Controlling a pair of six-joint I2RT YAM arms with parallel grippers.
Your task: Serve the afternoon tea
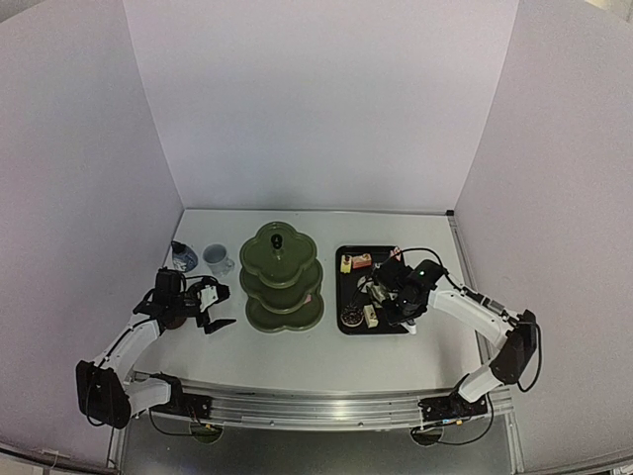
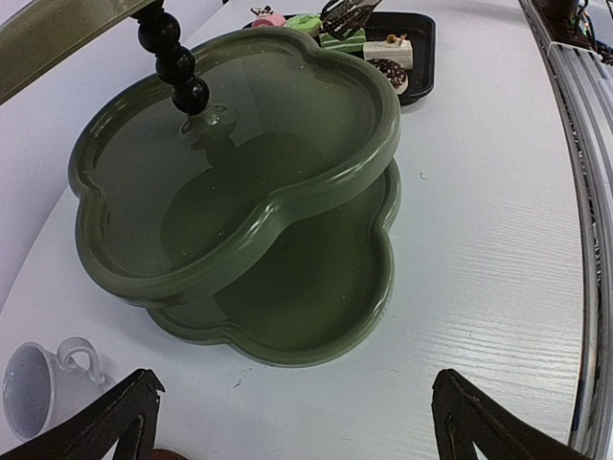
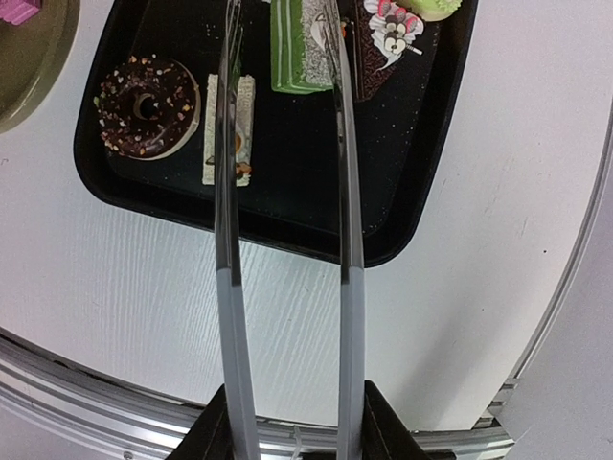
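My right end effector grips metal tongs, arms flanking a green cake slice on the black tray. My left end effector gapes wide, facing the olive three-tier stand on the counter.

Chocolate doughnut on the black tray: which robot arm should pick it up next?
Right. Its fingers grip the metal tongs, held over the black rectangular tray near the chocolate sprinkled doughnut. The left fingers are open, empty, facing the olive-green three-tier stand.
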